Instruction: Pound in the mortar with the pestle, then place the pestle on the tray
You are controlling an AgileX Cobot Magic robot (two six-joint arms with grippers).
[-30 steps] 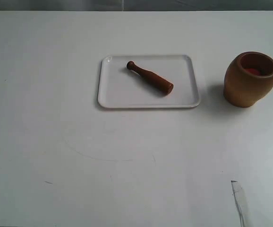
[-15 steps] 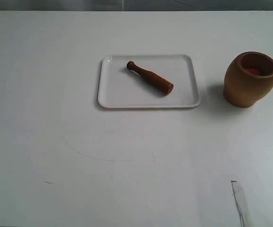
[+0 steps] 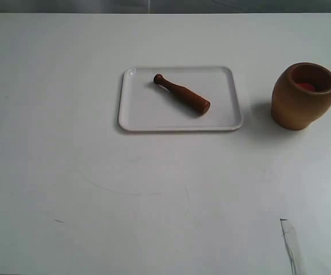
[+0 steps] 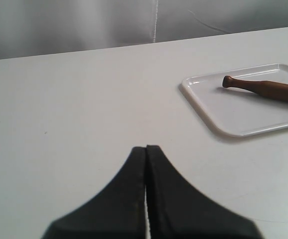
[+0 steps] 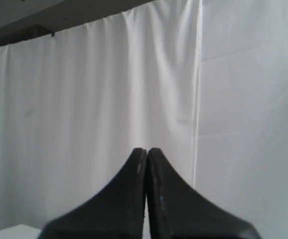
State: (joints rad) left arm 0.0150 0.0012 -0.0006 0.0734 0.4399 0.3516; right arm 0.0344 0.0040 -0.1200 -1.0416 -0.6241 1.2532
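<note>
The dark reddish-brown pestle (image 3: 182, 94) lies slanted on the white tray (image 3: 145, 112) near the table's middle, knobbed end toward the far left. The light-brown mortar (image 3: 303, 95) stands upright to the right of the tray, something red showing inside. In the left wrist view the tray (image 4: 223, 107) and pestle (image 4: 263, 89) lie ahead and to one side of my left gripper (image 4: 146, 148), which is shut and empty above bare table. My right gripper (image 5: 147, 151) is shut and empty, facing a white curtain. Neither gripper shows in the exterior view.
A white table (image 3: 68, 172) carries everything, with faint scuff marks near its front. A pale strip (image 3: 290, 243) lies at the front right. A white curtain (image 5: 84, 99) hangs behind the table.
</note>
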